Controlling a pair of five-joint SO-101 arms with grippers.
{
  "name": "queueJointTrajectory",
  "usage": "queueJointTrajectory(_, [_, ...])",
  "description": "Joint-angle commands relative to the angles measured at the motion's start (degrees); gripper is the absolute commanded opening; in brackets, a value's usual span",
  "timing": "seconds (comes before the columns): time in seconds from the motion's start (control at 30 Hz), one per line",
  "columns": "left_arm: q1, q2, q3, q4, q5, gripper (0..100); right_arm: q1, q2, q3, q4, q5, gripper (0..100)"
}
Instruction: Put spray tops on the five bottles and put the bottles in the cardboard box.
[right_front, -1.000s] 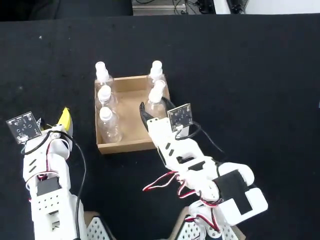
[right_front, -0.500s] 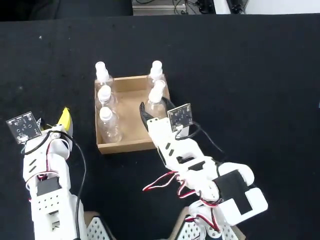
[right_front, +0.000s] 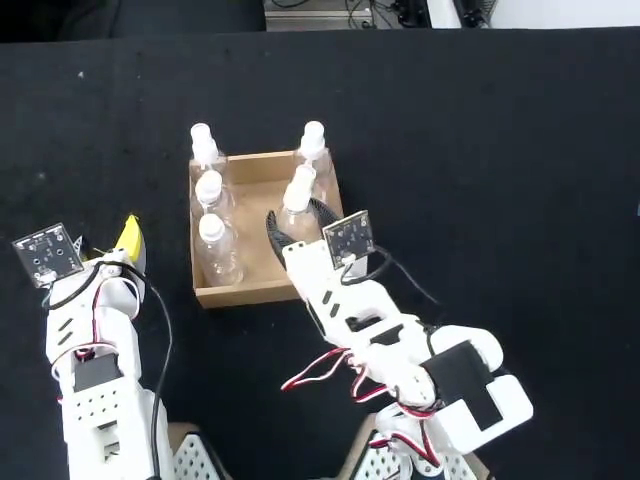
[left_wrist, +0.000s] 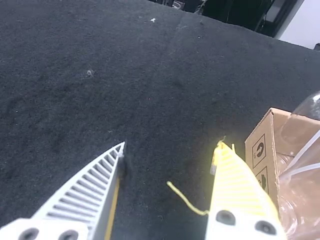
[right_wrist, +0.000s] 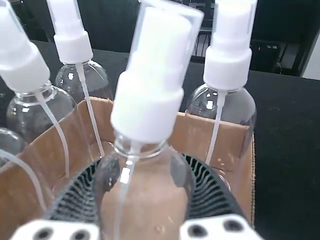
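At cardboard box (right_front: 250, 293) | right pincer (right_front: 296, 218) grips bottle (right_wrist: 147, 150), base hidden | left pincer (left_wrist: 171, 146) agape

Four clear bottles (right_front: 215, 255) wearing white spray tops (right_front: 211, 227) stand upright in the cardboard box (right_front: 245, 292): three along its left wall, one at its far right corner. My right gripper (right_front: 295, 213) clasps the fifth bottle (right_wrist: 145, 192), which is tilted.
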Motion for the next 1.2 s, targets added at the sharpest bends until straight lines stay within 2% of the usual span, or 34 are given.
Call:
queueJointTrajectory(0.0, [0.31,-0.97,0.04,-1.41,-0.09,26,-0.97,0.22,-1.8,-1.67,0.53,10.0])
queueJointTrajectory(0.13, [0.31,-0.97,0.04,-1.41,-0.09,26,-1.05,0.31,-1.71,-1.67,0.53,20.1])
queueJointTrajectory(1.17, [0.22,-0.97,0.04,-1.41,-0.09,26,-1.32,0.13,2.68,-6.15,0.53,18.5])
